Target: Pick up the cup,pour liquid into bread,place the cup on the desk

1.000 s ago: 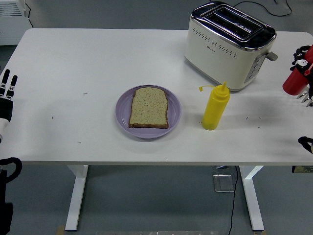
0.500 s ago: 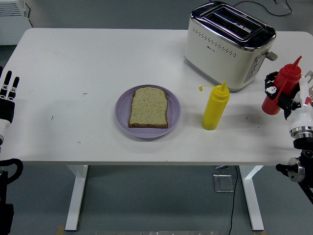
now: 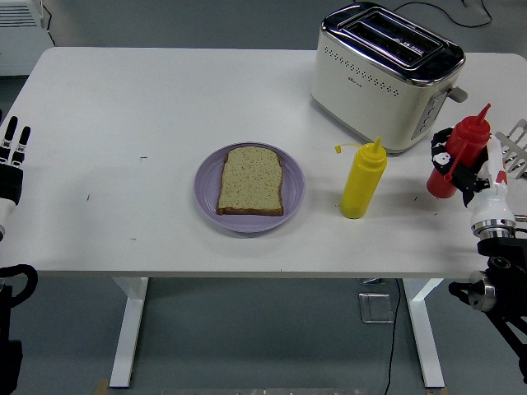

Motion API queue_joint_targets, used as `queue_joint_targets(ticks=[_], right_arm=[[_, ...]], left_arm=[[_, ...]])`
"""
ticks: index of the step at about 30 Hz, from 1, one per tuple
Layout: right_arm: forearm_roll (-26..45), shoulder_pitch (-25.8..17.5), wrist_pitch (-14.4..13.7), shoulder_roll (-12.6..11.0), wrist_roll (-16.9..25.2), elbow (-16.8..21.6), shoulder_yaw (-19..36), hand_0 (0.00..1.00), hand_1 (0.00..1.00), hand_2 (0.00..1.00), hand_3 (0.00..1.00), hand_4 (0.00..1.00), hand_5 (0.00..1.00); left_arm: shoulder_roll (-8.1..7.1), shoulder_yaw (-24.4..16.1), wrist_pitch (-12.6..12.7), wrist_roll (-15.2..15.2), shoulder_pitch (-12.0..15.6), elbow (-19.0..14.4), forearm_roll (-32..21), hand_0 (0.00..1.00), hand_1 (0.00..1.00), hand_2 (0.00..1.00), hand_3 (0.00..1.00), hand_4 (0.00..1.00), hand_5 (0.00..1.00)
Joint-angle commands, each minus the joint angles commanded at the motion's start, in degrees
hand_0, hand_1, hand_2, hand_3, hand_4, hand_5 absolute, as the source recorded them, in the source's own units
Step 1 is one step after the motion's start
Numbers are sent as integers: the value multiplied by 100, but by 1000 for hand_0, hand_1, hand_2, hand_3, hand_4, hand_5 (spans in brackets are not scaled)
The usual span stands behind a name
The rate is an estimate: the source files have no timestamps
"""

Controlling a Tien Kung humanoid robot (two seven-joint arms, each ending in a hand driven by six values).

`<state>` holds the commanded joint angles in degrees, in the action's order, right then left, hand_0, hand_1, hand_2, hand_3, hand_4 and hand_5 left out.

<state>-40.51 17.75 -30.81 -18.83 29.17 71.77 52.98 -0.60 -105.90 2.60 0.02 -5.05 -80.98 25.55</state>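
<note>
While your right hand (image 3: 471,169) grips the red squeeze bottle (image 3: 457,156) at right frame edge, pickup looks done.
Next, carry it left over bread (image 3: 250,181), centre frame, tip nozzle down; left hand (image 3: 11,160) open, idle at left edge.

Red squeeze bottle (image 3: 457,158), yellow squeeze bottle (image 3: 362,181), lilac plate (image 3: 206,189) under speckled tan bread (image 3: 251,180), cream-and-chrome toaster (image 3: 383,74), white table (image 3: 165,99).

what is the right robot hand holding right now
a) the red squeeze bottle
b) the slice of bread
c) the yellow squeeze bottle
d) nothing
a: the right robot hand is wrapped around the red plastic squeeze bottle near the table's right edge, while the yellow plastic squeeze bottle stands alone on the white table and the slice of brown bread lies on the round purple plate.
</note>
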Motion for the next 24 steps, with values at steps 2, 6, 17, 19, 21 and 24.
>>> queue_joint_targets(ticks=[2, 6, 17, 19, 21, 24], right_arm=[[11, 1, 3, 19, -1, -15, -8, 288, 270, 341, 383, 487, 2], [17, 1, 19, 23, -32, -46, -37, 288, 270, 341, 383, 487, 2], [89, -25, 58, 87, 0, -186, -73, 296, 271, 342, 383, 485, 2], [98, -26, 60, 104, 11, -208, -69, 296, 271, 342, 383, 485, 2], [107, -22, 65, 127, 21, -240, -80, 298, 271, 342, 382, 486, 2], [107, -12, 73, 152, 15, -268, -127, 298, 271, 342, 382, 486, 2]], left_arm=[[1, -4, -1, 0, 1, -1, 1, 788, 742, 741, 703, 514, 997], [3, -10, -4, 2, 2, -4, 3, 788, 742, 741, 703, 514, 997], [2, -5, -6, 4, -5, -7, 1, 786, 739, 741, 702, 514, 998], [2, -7, -5, 4, -4, -7, 1, 786, 739, 741, 702, 514, 998], [3, -9, -5, 3, -3, -7, 1, 781, 738, 740, 702, 515, 998], [3, -7, -6, 4, -3, -7, 2, 781, 738, 740, 702, 515, 998]])
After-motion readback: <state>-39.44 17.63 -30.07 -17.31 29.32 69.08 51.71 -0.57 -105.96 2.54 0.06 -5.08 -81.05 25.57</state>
